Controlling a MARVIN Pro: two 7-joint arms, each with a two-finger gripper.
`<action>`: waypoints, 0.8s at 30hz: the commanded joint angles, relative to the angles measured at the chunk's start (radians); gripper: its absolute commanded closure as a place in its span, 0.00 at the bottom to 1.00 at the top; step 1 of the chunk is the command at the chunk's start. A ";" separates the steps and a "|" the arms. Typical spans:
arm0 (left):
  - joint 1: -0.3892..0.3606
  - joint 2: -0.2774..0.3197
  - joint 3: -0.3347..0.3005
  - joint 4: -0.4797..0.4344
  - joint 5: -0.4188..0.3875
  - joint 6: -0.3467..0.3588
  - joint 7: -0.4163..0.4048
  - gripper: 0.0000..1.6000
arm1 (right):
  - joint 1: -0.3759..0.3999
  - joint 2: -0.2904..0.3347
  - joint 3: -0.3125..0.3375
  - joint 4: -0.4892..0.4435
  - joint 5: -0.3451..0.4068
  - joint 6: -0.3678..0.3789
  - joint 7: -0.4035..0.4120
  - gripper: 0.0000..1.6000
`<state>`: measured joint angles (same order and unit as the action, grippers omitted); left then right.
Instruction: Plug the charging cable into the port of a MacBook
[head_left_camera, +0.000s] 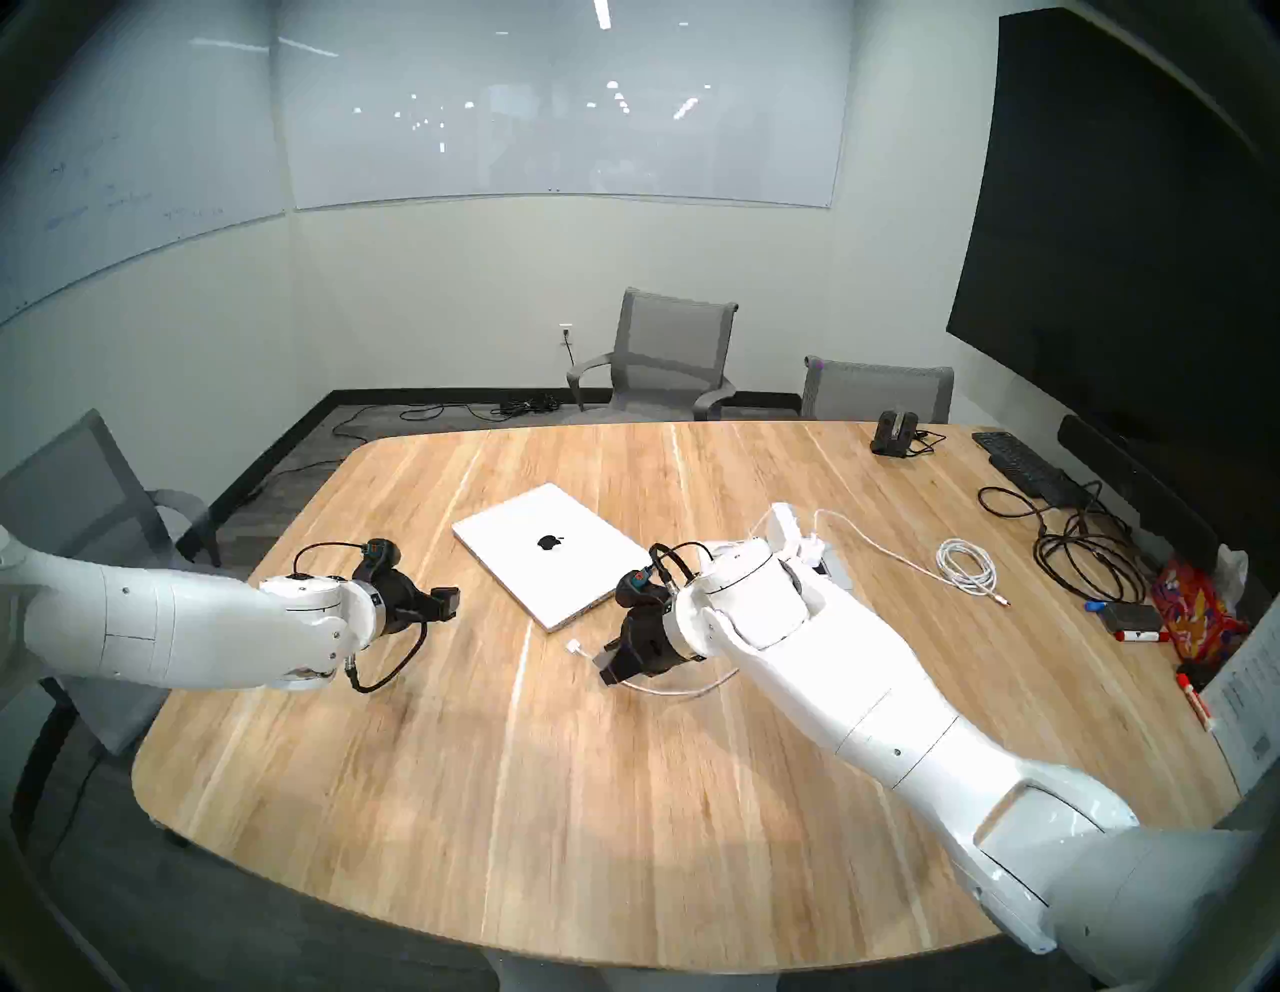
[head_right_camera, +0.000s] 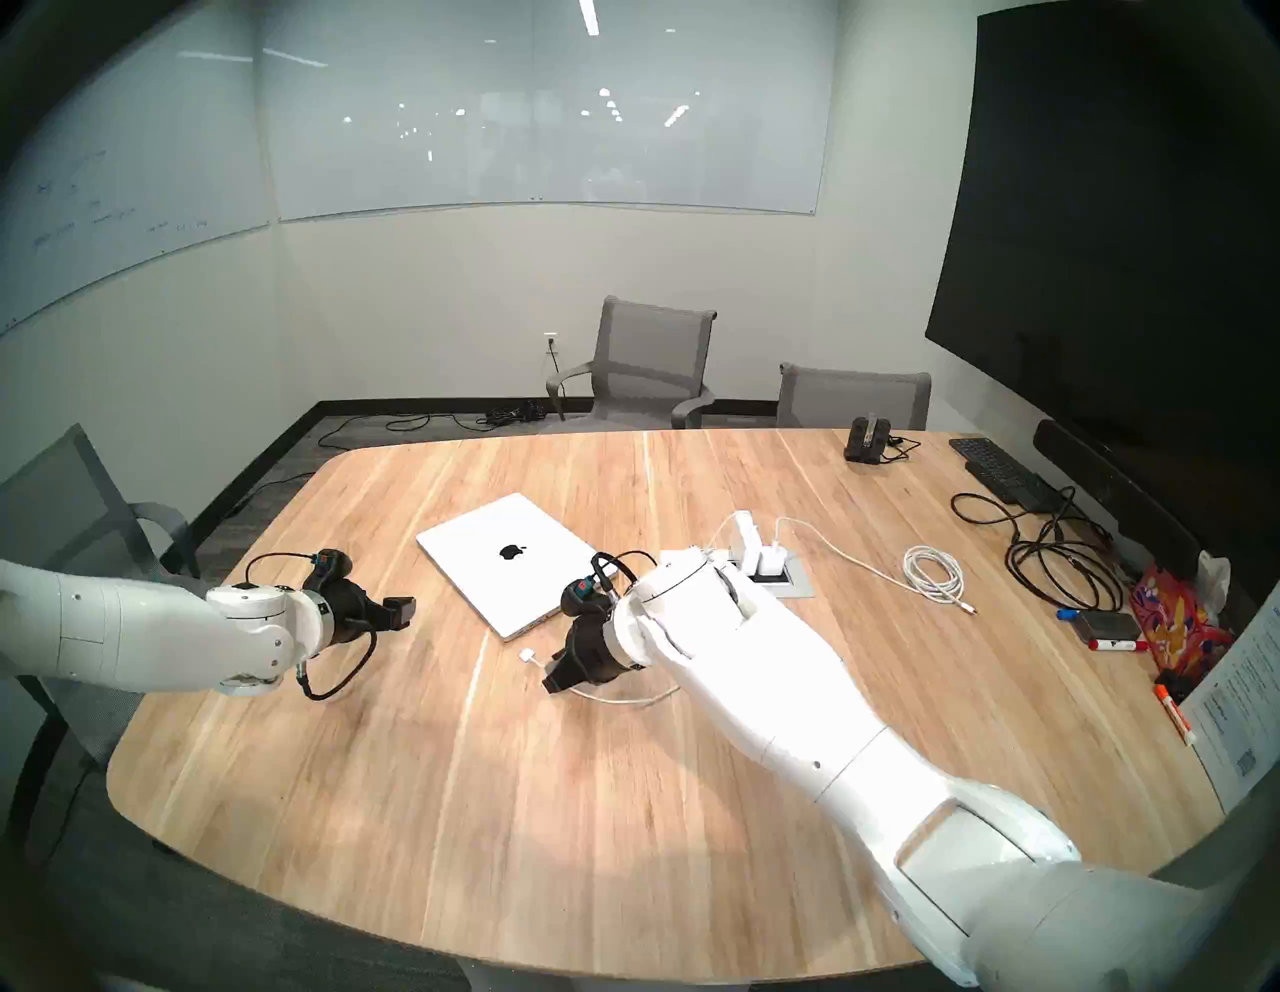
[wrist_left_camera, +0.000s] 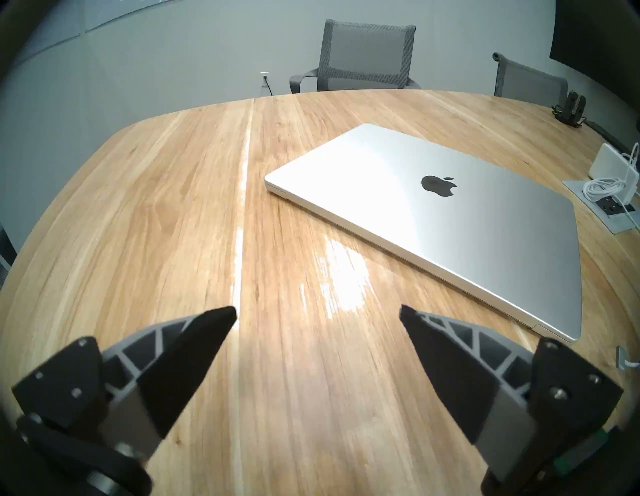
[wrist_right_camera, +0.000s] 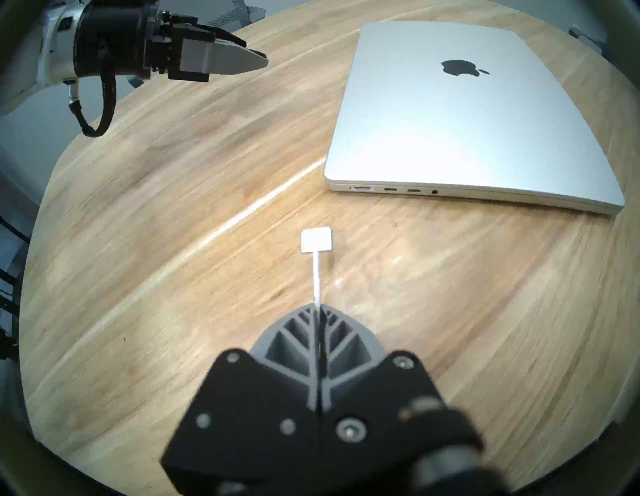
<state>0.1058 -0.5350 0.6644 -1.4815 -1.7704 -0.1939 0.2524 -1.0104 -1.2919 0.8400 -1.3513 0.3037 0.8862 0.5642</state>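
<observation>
Our right gripper (wrist_right_camera: 317, 308) pinches the charging cable (wrist_right_camera: 316, 277) behind its plug; left gripper (wrist_left_camera: 318, 313) open, empty. Next: line plug up with MacBook (wrist_right_camera: 464, 121) port.

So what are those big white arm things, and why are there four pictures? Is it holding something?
Those are a robot's two arms, reaching over a wooden table. Two pictures come from cameras on the robot's head, looking down at the table. The other two come from small cameras on each wrist, so you see the fingers up close.

On the table lies a closed silver MacBook with a black apple on its lid. Further right are a loose coil of white cable, black cables and a keyboard.

The right gripper is pinched shut on the thin white charging cable. Its small flat plug sticks out in front, pointing toward the little ports on the laptop's edge but not touching them yet.

The left gripper is open and holds nothing; it just hangs above the table.
</observation>
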 joint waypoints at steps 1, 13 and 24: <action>-0.015 -0.002 -0.012 0.000 0.001 -0.003 0.000 0.00 | 0.020 -0.023 0.012 0.012 0.009 -0.016 0.005 1.00; -0.015 -0.002 -0.011 0.000 0.001 -0.003 0.000 0.00 | 0.045 -0.040 0.011 0.064 0.003 -0.022 0.015 1.00; -0.015 -0.002 -0.011 0.000 0.001 -0.003 0.000 0.00 | 0.068 -0.055 0.007 0.113 -0.002 -0.037 0.025 1.00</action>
<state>0.1058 -0.5350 0.6644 -1.4815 -1.7704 -0.1939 0.2524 -0.9793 -1.3231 0.8525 -1.2407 0.3078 0.8600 0.5862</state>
